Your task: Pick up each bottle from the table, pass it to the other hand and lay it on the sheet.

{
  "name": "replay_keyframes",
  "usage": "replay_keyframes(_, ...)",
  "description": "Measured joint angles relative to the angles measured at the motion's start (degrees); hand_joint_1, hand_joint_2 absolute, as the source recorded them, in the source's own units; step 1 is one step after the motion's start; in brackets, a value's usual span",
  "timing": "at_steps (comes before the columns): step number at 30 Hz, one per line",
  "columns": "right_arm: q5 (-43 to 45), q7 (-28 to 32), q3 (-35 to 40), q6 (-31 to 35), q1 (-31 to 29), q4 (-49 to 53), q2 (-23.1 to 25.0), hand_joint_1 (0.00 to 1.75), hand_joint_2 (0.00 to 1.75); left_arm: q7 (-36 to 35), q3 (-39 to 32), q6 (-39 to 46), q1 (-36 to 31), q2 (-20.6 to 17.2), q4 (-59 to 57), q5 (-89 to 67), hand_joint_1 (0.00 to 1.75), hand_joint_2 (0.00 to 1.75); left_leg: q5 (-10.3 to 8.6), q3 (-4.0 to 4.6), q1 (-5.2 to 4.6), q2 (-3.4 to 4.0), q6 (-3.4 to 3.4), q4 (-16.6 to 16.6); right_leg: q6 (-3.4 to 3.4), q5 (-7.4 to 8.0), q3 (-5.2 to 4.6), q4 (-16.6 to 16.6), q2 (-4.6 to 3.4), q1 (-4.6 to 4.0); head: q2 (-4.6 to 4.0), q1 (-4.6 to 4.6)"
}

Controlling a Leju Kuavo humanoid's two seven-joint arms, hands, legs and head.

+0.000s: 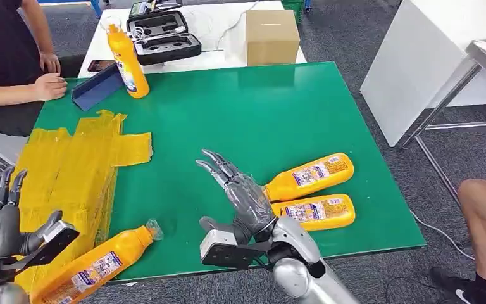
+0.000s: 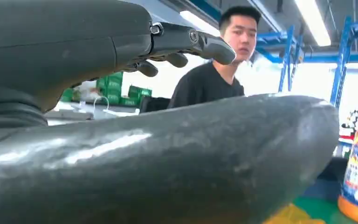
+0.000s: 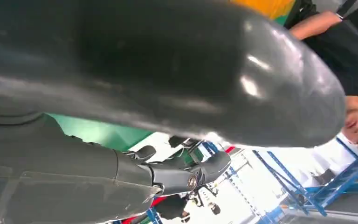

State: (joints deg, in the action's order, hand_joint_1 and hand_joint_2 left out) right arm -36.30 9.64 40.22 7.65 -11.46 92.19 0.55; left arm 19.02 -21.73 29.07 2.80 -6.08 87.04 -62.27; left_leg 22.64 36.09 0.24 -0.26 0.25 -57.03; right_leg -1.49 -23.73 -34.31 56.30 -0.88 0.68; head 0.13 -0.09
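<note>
My right hand (image 1: 243, 196): fingers spread, holding nothing, over the green table (image 1: 240, 107).
Nearest bottle (image 1: 310, 177): just beside that hand on its outer side, lying flat, cap toward my palm; a second bottle (image 1: 315, 211) lies parallel, nearer me.
My left hand (image 1: 0, 218): empty, fingers apart, over the yellow sheet (image 1: 69, 171).
Judgement: right hand takes it.
Room: person seated beyond the sheet.

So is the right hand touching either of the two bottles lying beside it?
Cannot tell. In the head view the right hand overlaps the upper bottle's neck end; neither contact nor gap shows.
</note>
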Motion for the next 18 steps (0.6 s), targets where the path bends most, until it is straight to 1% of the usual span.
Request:
replay_keyframes(14,-0.48,-0.04,0.20,0.26,0.04,-0.17,0.17,0.00,0.00,-0.44,-0.57,0.26,0.09,1.66,2.93,0.70,0.00,0.00,0.00,0.00,-0.04,0.02,0.00,-0.01,-0.02,0.02,-0.03,0.00,0.00,0.04,0.00,0.00)
replay_keyframes(18,-1.51,-0.31,0.20,0.72,0.54,-0.15,0.15,0.00,0.00,1.42,-0.46,-3.92,0.06,2.29,4.70,8.55,0.00,0.00,0.00,0.00,-0.03,0.02,0.00,-0.01,-0.01,0.01,-0.03,-0.01,0.00,0.04,0.00,0.02)
